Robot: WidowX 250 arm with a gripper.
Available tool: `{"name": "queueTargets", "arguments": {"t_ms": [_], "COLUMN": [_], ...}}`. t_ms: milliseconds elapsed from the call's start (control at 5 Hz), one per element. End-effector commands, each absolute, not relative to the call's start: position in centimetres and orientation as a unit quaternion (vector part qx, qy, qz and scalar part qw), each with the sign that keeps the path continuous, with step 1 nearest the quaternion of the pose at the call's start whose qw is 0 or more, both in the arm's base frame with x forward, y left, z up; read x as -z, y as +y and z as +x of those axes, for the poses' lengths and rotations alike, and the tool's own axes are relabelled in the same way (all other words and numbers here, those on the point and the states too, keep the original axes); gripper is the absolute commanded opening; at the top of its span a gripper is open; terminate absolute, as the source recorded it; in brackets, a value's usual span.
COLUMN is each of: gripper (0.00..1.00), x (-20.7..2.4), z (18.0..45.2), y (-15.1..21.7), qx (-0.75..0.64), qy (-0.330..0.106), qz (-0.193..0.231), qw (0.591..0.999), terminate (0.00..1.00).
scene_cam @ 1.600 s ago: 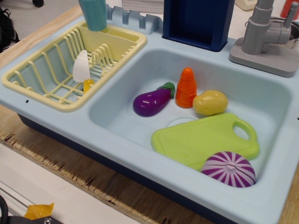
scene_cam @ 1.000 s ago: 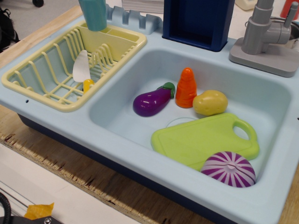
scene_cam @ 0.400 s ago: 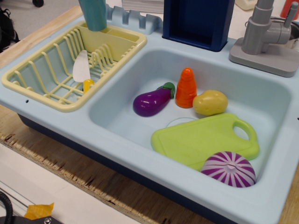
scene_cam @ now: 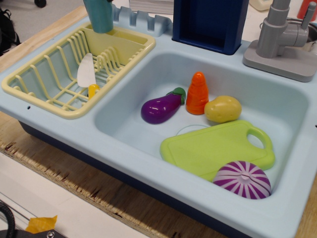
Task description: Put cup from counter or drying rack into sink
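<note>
**Cup at the rack's far corner, sink full of toy food**

Cup (scene_cam: 100, 15) sits at the top left of the frame, a teal-blue tumbler cut off by the upper edge, its base at the far end of the drying rack (scene_cam: 49, 79) over the small cutlery compartment. We cannot tell whether it stands in that compartment or hangs just above it. We see only the dark tip of the gripper at the top edge of the frame, by the cup's upper right, so we cannot say whether its fingers are apart or together.

Inside the pale yellow rack we note a toy knife (scene_cam: 86, 74), white blade with a yellow handle, leaning among the upright ribs.

Sink (scene_cam: 124, 129) fills the middle and right of the frame. On its floor we count an eggplant (scene_cam: 161, 107), an orange carrot (scene_cam: 197, 93) standing just right of it, and a potato (scene_cam: 223, 109) touching or nearly touching the carrot. A green cutting board (scene_cam: 213, 148) lies in front of them, with a purple-and-white striped onion (scene_cam: 242, 179) resting on its lower right corner.

Along the top, a dark navy box (scene_cam: 210, 22) stands on the counter (scene_cam: 99, 144), and a grey faucet (scene_cam: 285, 39) occupies the upper right.
</note>
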State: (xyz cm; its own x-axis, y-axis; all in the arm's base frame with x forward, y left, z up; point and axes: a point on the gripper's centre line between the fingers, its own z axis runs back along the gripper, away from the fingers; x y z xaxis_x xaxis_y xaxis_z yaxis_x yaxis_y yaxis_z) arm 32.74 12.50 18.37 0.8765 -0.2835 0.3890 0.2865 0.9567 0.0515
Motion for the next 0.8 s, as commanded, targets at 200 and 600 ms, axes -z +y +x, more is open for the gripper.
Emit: {"name": "queueTargets", "arguments": {"t_ms": [200, 600], "gripper": [1.0, 0.0], "x": [-15.8, -16.8], "z": [32.9, 32.4], "y": [13.0, 11.7], "qx": [0.123, 0.102], "qy": [-0.157, -0.154], "qz": [-0.041, -0.034], "qw": [0.979, 0.982], "terminate": [0.0, 0.0]}}
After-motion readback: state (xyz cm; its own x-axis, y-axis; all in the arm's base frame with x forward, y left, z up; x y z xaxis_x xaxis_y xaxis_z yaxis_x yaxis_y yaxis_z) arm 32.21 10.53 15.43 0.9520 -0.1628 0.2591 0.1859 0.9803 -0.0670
